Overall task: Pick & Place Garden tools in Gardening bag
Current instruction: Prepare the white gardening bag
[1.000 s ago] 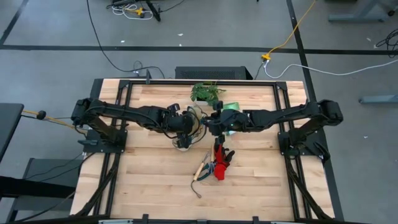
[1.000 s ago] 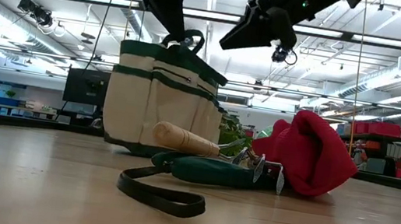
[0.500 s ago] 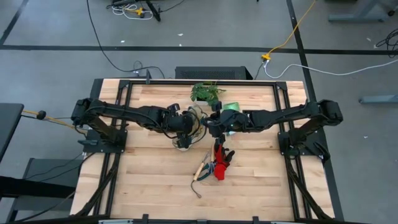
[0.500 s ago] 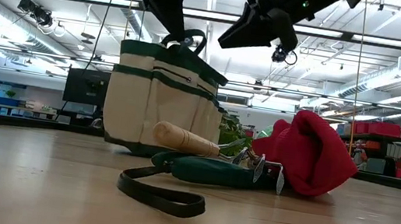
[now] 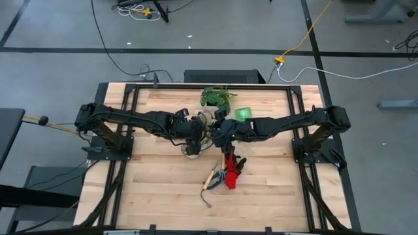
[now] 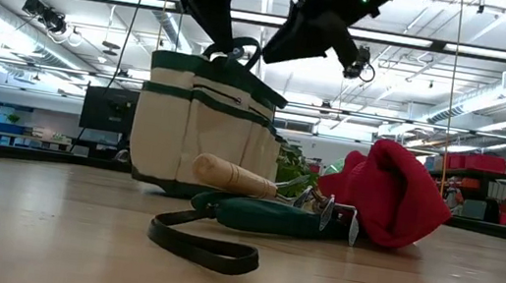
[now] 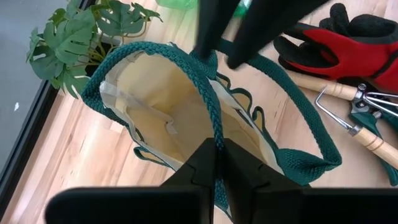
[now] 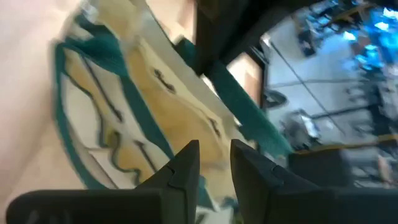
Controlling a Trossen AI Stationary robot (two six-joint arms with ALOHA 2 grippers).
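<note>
Comparing with a second ago, we see the right gripper [image 6: 300, 31] has swung over the bag [image 6: 203, 127], exposing the green container [image 5: 243, 113] beside the plant [image 5: 216, 96]. Its fingers stand slightly apart, empty. The left gripper [image 7: 216, 155] pinches a bag handle [image 7: 208, 93]. Bag stands upright mid-table, mouth upward. Both arms reach inward.

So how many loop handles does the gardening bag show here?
2. One loop handle runs into the left gripper, which is shut on it. The other loop handle arches free on the bag's side nearer the red-and-black gloves. None looks hidden.
</note>
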